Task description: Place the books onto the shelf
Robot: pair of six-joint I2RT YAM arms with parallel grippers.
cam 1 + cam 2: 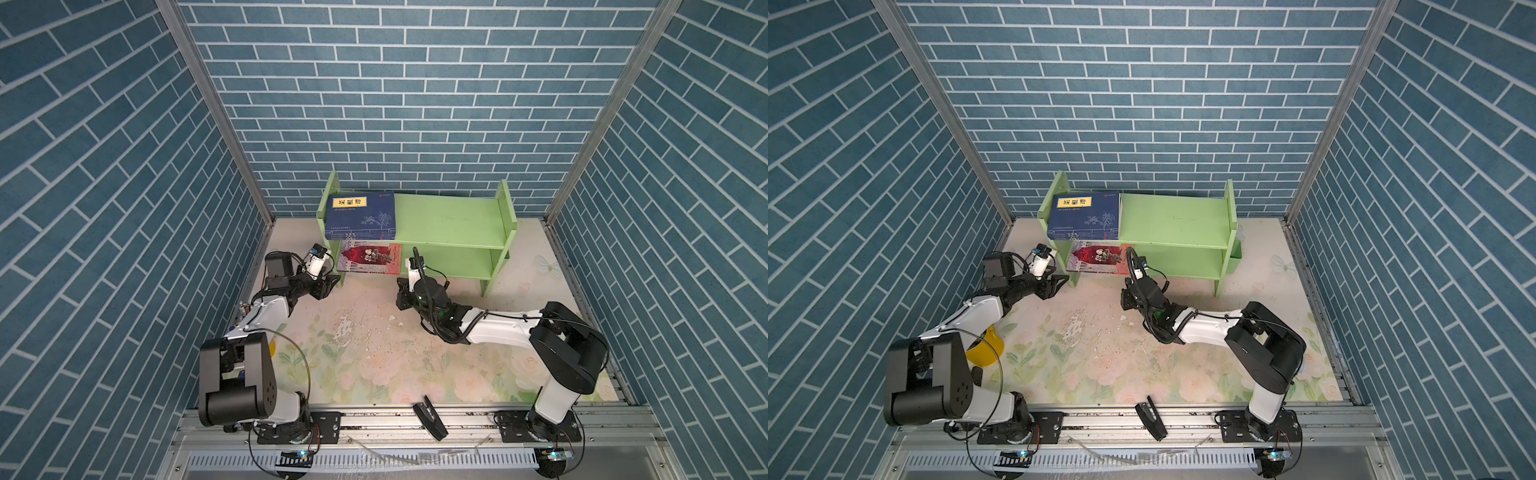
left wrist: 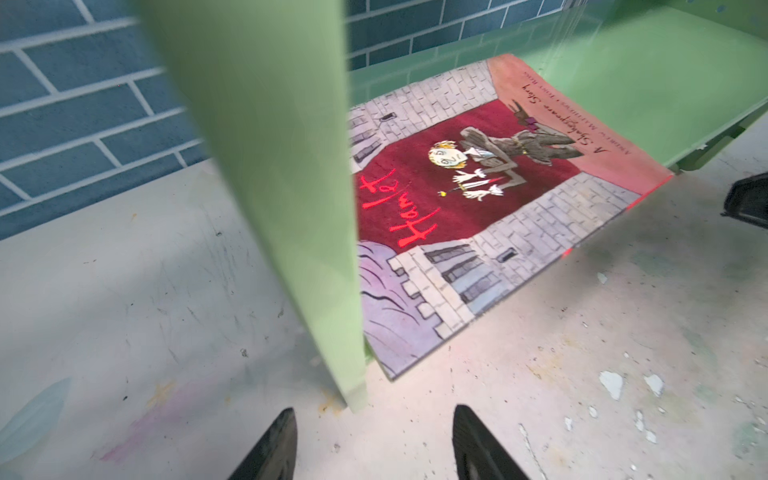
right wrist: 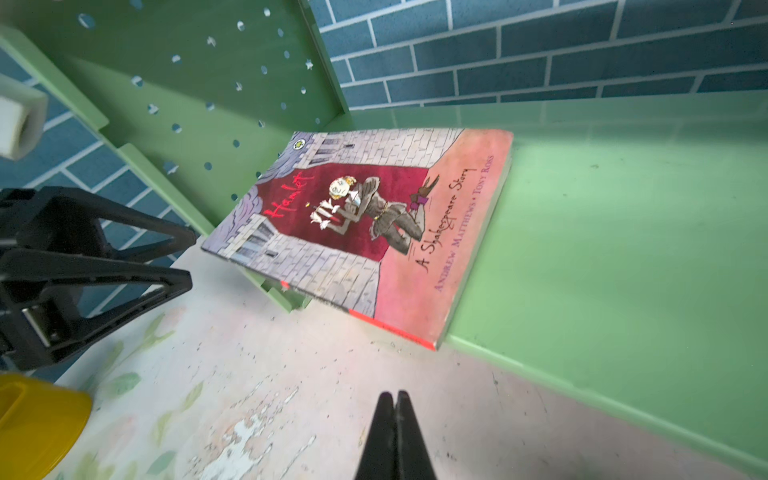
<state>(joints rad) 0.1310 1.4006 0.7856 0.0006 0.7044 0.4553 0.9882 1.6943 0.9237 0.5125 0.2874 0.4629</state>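
Observation:
The light green shelf [image 1: 451, 218] [image 1: 1177, 220] stands at the back of the table. A stack of dark blue books [image 1: 360, 214] [image 1: 1086, 216] lies flat on the left of its top tier. A red-and-grey castle-cover book [image 1: 370, 258] [image 1: 1098, 257] [image 2: 457, 199] [image 3: 365, 232] lies on the lower tier, its near end jutting past the front edge. My left gripper [image 1: 332, 282] [image 1: 1059, 282] [image 2: 374, 415] [image 3: 191, 259] is open and empty, just in front of the shelf's left side panel [image 2: 291, 187]. My right gripper [image 1: 401, 293] [image 1: 1125, 297] [image 3: 392, 395] is shut on nothing, low over the table before the lower tier.
A yellow object [image 1: 988, 347] [image 3: 37, 415] sits on the table behind the left arm. A black part [image 1: 430, 417] lies on the front rail. Blue brick walls close in the back and both sides. The floral mat [image 1: 374, 345] has peeled patches.

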